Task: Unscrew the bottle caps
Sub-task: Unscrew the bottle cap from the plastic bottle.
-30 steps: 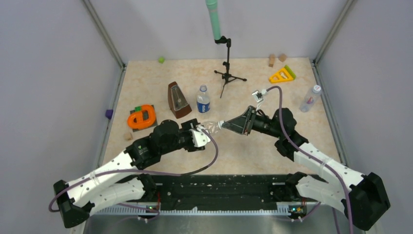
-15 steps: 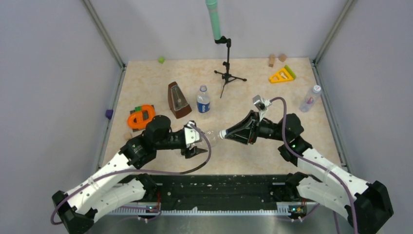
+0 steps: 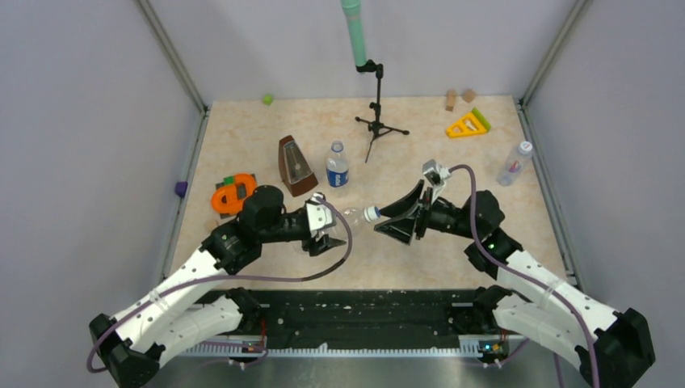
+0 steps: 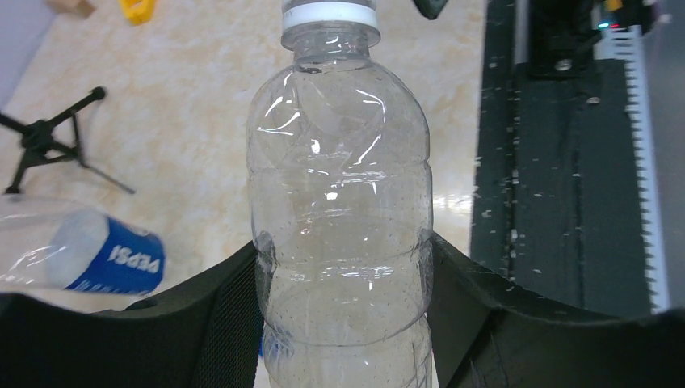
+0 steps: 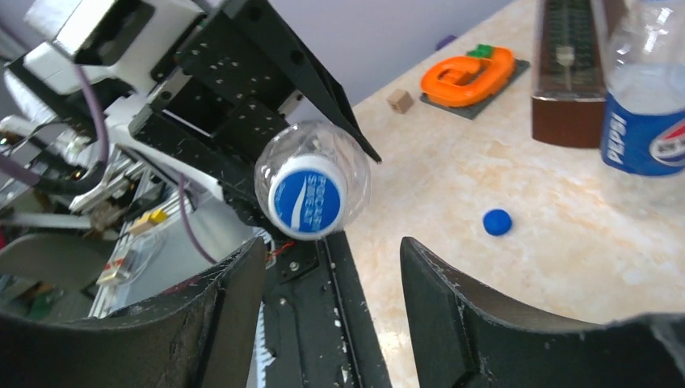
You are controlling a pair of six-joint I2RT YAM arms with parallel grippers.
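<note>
Three bottles (image 3: 337, 168), clear bottle (image 4: 339, 202) clamped by left end effector (image 4: 343, 263), right end effector (image 5: 331, 250) spread at its white cap (image 4: 329, 14), tinted bottle (image 3: 514, 166) near right edge

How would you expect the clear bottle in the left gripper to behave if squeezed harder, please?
The clear bottle looks empty, so probably light. Its thin wall shows a dent below the neck, so it may buckle. Smooth and round, it might twist in the left gripper.
</note>
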